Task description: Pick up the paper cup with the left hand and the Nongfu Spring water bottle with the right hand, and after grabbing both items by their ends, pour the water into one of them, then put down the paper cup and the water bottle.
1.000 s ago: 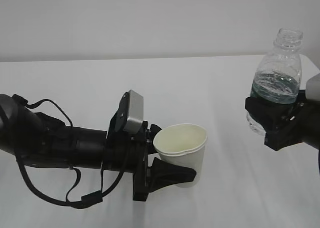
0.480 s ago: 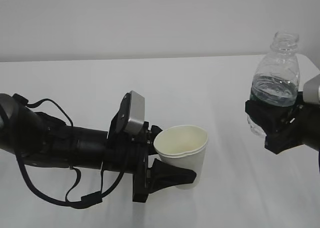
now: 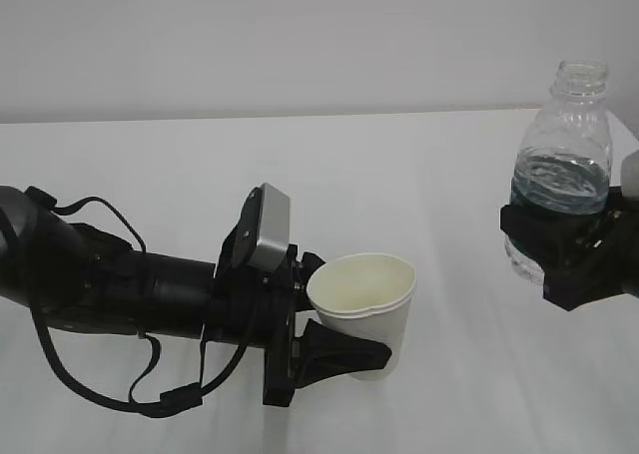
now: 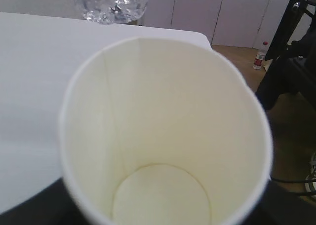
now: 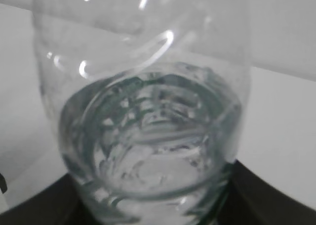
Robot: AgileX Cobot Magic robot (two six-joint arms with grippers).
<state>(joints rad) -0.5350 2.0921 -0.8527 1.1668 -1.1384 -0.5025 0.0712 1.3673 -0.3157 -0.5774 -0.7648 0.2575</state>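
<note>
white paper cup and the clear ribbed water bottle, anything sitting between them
Nothing: in the exterior view only bare white table lies between the white paper cup and the clear ribbed plastic bottle.

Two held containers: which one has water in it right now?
The Nongfu Spring water bottle in the right hand; the paper cup in the left hand is dry inside.
</note>
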